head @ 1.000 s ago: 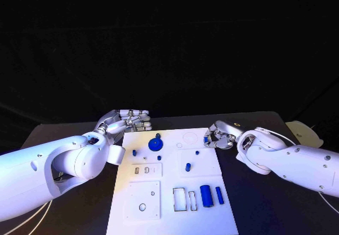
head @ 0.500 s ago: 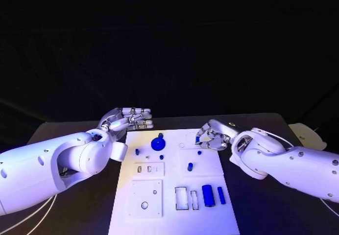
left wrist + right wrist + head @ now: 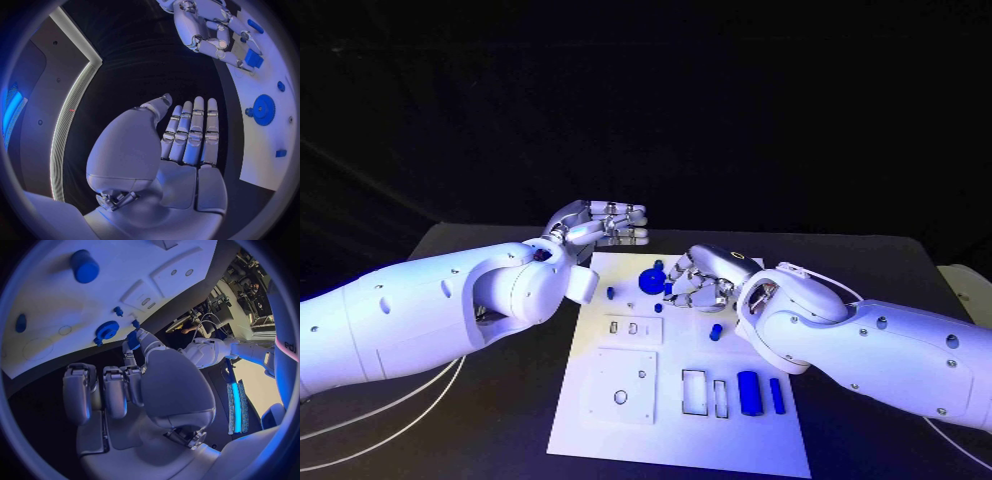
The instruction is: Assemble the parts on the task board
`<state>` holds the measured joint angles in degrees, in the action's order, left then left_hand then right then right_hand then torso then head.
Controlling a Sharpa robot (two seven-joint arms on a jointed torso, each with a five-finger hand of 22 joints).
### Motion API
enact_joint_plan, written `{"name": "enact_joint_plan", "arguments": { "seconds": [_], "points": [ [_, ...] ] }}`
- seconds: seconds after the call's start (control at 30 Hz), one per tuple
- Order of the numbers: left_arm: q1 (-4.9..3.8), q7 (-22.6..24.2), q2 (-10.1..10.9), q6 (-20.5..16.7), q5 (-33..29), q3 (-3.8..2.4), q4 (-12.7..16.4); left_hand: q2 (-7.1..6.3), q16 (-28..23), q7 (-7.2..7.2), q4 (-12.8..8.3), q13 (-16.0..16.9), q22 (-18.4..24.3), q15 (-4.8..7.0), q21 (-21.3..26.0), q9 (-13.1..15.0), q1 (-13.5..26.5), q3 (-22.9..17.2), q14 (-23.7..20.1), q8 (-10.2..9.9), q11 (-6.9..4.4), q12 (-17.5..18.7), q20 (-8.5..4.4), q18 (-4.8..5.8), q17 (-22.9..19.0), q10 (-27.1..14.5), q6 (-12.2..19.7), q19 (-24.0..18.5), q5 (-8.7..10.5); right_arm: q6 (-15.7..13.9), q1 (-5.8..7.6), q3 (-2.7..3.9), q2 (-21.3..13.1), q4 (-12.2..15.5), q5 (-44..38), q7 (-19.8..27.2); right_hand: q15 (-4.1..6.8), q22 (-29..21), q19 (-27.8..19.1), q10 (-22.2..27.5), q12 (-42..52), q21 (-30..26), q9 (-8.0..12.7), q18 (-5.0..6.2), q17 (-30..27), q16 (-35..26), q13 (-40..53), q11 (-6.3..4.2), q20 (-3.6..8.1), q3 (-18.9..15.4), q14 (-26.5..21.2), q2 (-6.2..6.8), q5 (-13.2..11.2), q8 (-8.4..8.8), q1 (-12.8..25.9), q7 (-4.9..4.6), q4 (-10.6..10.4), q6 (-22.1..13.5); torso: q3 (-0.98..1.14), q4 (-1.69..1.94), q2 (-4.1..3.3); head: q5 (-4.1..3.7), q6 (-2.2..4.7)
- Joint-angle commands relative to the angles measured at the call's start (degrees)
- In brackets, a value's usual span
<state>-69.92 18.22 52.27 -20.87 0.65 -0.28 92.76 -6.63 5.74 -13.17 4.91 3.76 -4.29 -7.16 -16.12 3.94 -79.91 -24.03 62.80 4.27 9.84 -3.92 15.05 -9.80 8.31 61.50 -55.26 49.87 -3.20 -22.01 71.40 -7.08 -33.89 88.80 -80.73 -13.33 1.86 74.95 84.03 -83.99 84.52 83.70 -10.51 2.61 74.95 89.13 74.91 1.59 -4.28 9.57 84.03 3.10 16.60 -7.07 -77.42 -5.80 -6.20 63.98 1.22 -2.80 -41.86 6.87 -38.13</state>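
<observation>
The right hand point(image 3: 700, 279) pinches a small, stiff, deep blue part point(image 3: 253, 58) over the board's point(image 3: 733, 440) far end, best held by its sides, while the left hand point(image 3: 607, 224) hovers open, empty.

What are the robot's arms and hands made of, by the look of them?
Both arms are smooth, glossy white shells with rounded joints. The left hand and right hand look like silver metal, with segmented fingers. Thin pale cables trail beneath the left arm.
</observation>
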Motion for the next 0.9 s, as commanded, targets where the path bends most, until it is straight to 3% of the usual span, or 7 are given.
{"name": "enact_joint_plan", "arguments": {
  "seconds": [0.03,0.2,0.3,0.4,0.57,0.9],
  "points": [
    [-0.04,0.3,-0.3,1.1,-0.1,-0.03,-0.3,-0.19,-0.3,-0.34,-0.3,0.0,0.1,-0.3,0.3,0.0,-0.4,0.0,-0.2,-0.2,0.22,0.2,0.1,-0.74,0.1,-0.1,0.0,-0.2,-0.08,2.2,-0.63,-0.17,1.3,-0.6,-3.7,-2.8,0.54,9.6,1.3,-1.4,-0.2,-0.4,-0.1,-0.68,13.0,0.1,8.9,-0.29,0.31,0.3,5.5,-0.54,-0.2,-0.07,0.3,0.03,-0.1,0.0,-0.01,-0.12,-0.06,1.56,-0.71],
    [-0.04,0.1,-0.5,1.1,-0.1,-0.03,-0.6,-0.19,-0.3,-0.34,-0.3,0.0,0.1,-0.3,0.3,0.0,-0.4,0.0,-0.2,-0.2,0.22,0.2,0.1,-0.74,0.1,-0.1,0.0,-0.2,-0.08,2.9,-1.95,-0.35,3.3,-1.1,-6.2,-4.0,0.54,9.6,1.3,-1.4,-0.3,-0.4,-0.1,-0.69,13.0,0.1,8.8,-0.28,0.31,0.5,5.5,-0.68,-0.2,-0.04,0.3,0.0,-0.1,-0.1,-0.01,-0.26,-0.08,1.88,-1.04],
    [-0.04,0.0,-0.6,1.2,-0.1,-0.03,-0.7,-0.15,-0.3,-0.35,-0.3,0.0,0.1,-0.31,0.3,0.0,-0.3,-0.1,-0.2,-0.2,0.22,0.2,0.11,-0.74,0.1,-0.1,-0.1,-0.2,-0.08,3.3,-2.7,-0.43,4.2,-1.3,-7.7,-4.8,0.54,9.5,1.2,-1.4,-0.3,-0.5,-0.1,-0.67,12.9,0.1,8.8,-0.27,0.31,0.5,5.5,-0.69,-0.2,-0.04,0.3,-0.01,-0.1,-0.1,0.01,-0.02,-0.15,1.86,-1.41],
    [-0.04,0.0,-0.7,1.2,-0.1,-0.03,-0.7,-0.15,-0.3,-0.35,-0.3,0.0,0.1,-0.31,0.3,0.0,-0.3,-0.1,-0.2,-0.2,0.22,0.2,0.11,-0.74,0.1,-0.1,-0.1,-0.2,-0.08,3.5,-3.22,-0.46,4.7,-1.5,-8.3,-5.3,0.54,9.5,1.2,-1.4,-0.3,-0.5,-0.1,-0.66,12.9,0.1,8.8,-0.27,0.31,0.5,5.5,-0.7,-0.2,-0.04,0.3,-0.01,-0.1,-0.1,0.01,-0.03,-0.09,2.0,-1.73],
    [-0.04,0.0,-0.7,1.2,-0.1,-0.03,-0.8,-0.15,-0.3,-0.35,-0.3,0.0,0.1,-0.31,0.3,0.0,-0.3,-0.1,-0.2,-0.2,0.22,0.2,0.11,-0.74,0.1,-0.1,-0.1,-0.2,-0.08,3.5,-3.95,-0.49,5.4,-1.7,-9.0,-5.5,0.54,9.5,1.3,-1.4,-0.3,-0.4,-0.1,-0.67,12.9,0.1,8.9,-0.27,0.32,0.5,5.5,-0.69,-0.2,-0.03,0.3,-0.01,-0.1,-0.1,0.06,-0.16,-0.12,2.25,-1.9],
    [-0.05,0.0,-0.7,1.3,-0.1,-0.03,-0.7,-0.15,-0.3,-0.35,-0.3,0.0,0.1,-0.31,0.3,0.0,-0.3,-0.1,-0.2,-0.2,0.22,0.2,0.11,-0.74,0.1,-0.1,-0.1,-0.2,-0.08,3.2,-4.58,-0.53,6.3,-2.1,-10.8,-5.9,0.54,9.5,1.3,-1.4,-0.2,-0.5,-0.1,-0.67,13.0,0.1,8.9,-0.26,0.32,0.5,5.5,-0.68,-0.2,-0.03,0.4,-0.02,-0.1,-0.1,0.04,-0.02,-0.1,2.38,-2.21]
  ]
}}
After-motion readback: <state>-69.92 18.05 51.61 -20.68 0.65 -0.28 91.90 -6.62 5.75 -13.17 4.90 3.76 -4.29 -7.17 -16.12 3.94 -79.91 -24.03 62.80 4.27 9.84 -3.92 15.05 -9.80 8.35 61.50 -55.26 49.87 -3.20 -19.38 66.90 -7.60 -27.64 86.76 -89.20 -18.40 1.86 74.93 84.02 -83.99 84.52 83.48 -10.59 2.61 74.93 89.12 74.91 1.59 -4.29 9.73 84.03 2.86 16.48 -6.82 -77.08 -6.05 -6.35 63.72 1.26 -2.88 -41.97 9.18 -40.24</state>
